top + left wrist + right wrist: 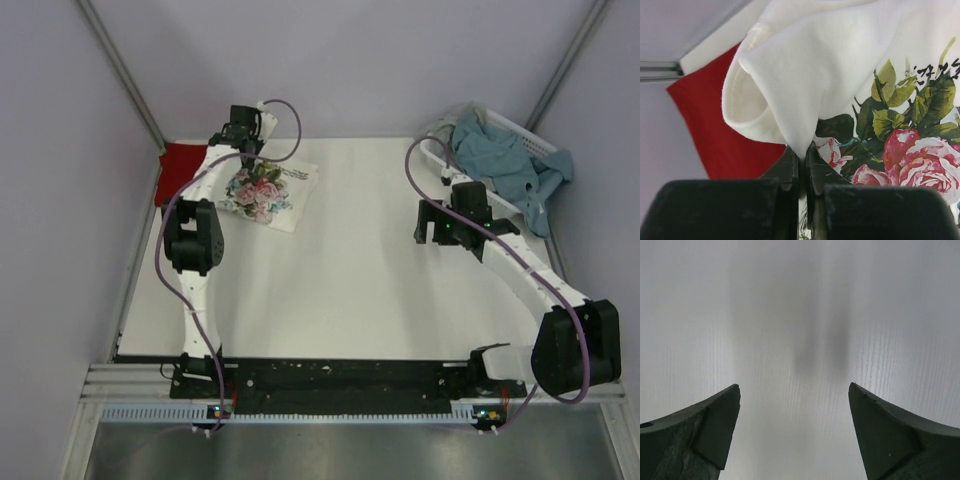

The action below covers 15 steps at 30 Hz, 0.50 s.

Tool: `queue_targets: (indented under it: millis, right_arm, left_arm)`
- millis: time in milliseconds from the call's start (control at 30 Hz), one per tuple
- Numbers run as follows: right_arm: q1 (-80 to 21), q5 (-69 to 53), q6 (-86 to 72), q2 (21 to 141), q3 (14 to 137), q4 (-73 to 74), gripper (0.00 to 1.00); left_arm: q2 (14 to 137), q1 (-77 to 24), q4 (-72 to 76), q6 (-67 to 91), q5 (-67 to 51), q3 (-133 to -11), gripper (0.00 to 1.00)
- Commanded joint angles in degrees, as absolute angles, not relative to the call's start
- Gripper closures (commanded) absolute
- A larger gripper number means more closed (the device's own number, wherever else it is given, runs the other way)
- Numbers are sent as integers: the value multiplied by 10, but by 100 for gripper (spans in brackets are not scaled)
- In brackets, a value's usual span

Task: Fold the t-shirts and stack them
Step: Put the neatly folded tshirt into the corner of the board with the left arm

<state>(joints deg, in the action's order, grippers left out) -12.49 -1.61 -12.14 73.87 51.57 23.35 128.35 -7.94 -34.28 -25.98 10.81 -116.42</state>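
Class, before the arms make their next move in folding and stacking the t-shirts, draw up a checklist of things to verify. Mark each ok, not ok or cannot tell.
1. Grip: left gripper shut on the white floral t-shirt: ok.
2. Free arm: right gripper open and empty over bare table: ok.
3. Cloth flat: the held edge stands up in a loop: not ok.
4. Fold of the red t-shirt: cannot tell, partly hidden.
5. Stack: the floral one is not on the red one: not ok.

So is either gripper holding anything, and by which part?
The left gripper pinches a bunched fold of the white floral shirt; the right gripper holds nothing.
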Motion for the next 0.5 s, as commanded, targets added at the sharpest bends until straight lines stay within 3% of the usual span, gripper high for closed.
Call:
queue_targets:
  millis: [0,467]
  right_arm:
    - [-120,-3,-112,712,514,228,12]
    - [-120,18,-95,711,504,235,11]
  left_arm:
    - [1241,-77,-279,-315,189,-1190,100]
    - [1215,-60,-211,-386,252,-1189,100]
